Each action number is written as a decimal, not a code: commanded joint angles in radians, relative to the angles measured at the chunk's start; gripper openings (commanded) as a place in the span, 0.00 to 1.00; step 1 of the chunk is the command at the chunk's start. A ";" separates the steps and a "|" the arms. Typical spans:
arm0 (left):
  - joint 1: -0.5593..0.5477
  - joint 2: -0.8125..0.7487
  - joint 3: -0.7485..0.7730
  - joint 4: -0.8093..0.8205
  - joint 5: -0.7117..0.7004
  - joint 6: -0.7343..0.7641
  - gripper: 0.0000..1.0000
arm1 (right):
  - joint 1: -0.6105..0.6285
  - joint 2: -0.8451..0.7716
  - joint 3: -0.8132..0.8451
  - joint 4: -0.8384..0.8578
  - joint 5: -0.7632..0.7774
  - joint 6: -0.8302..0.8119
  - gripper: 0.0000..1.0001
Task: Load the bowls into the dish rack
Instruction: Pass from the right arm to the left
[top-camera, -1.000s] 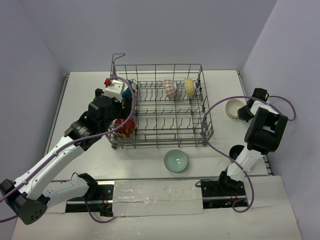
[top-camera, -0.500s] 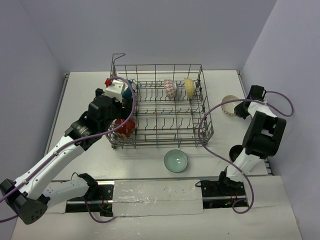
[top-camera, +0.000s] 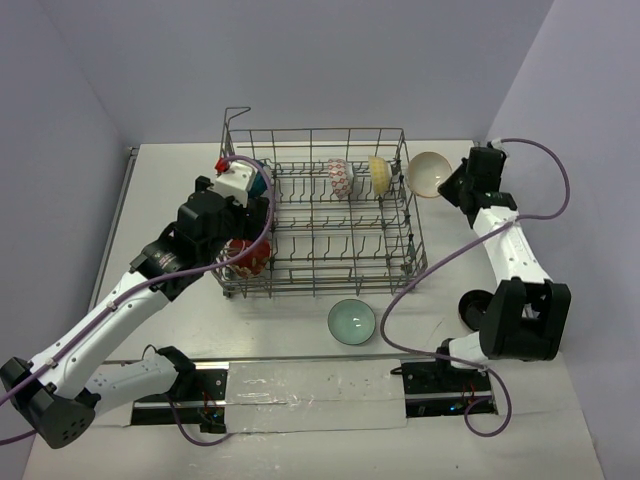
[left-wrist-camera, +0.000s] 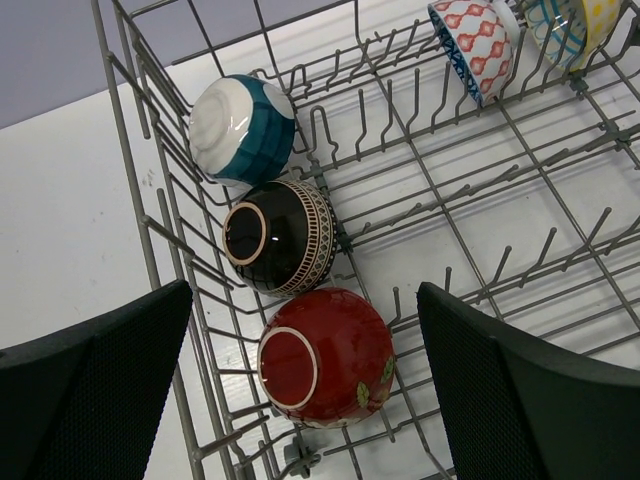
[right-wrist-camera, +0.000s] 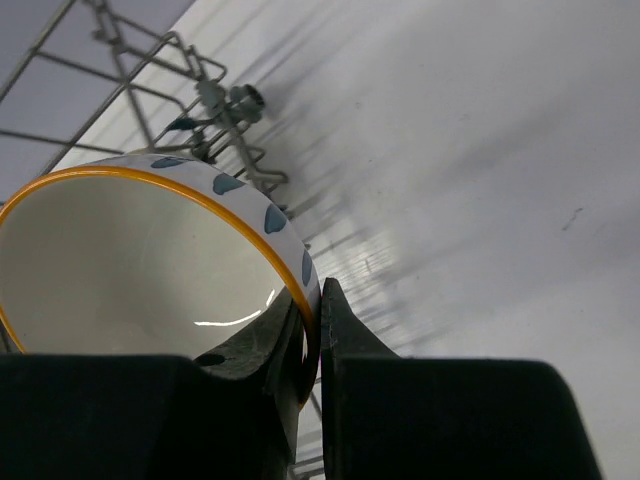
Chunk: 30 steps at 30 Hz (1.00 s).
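Observation:
The dish rack (top-camera: 414, 236) stands mid-table. Along its left end lie a teal bowl (left-wrist-camera: 243, 128), a black patterned bowl (left-wrist-camera: 282, 236) and a red bowl (left-wrist-camera: 325, 372), all on their sides. At the back right stand a red-patterned bowl (top-camera: 340, 178) and a cream bowl (top-camera: 379, 173). My left gripper (left-wrist-camera: 303, 300) hovers open above the red bowl, touching nothing. My right gripper (right-wrist-camera: 318, 300) is shut on the rim of a white bowl with an orange edge (right-wrist-camera: 130, 270), held in the air beside the rack's far right corner (top-camera: 428, 173). A pale green bowl (top-camera: 352, 321) sits on the table in front of the rack.
A dark round object (top-camera: 468, 306) lies on the table by the right arm, partly hidden by it. The rack's tall wire corner (right-wrist-camera: 150, 60) is across the rack from the held bowl. Walls enclose the table on three sides.
The right arm has swung the white bowl from the table's right side up and left to the rack's far right corner. The left arm has barely moved.

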 joint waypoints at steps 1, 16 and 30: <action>0.004 0.008 -0.001 0.039 0.026 0.027 0.99 | 0.058 -0.084 0.069 0.053 0.038 -0.025 0.00; -0.079 0.194 0.224 -0.114 0.079 0.148 0.96 | 0.360 0.014 0.330 -0.270 -0.176 -0.147 0.00; -0.364 0.369 0.470 -0.360 0.067 0.337 0.91 | 0.520 0.178 0.419 -0.459 -0.342 -0.233 0.00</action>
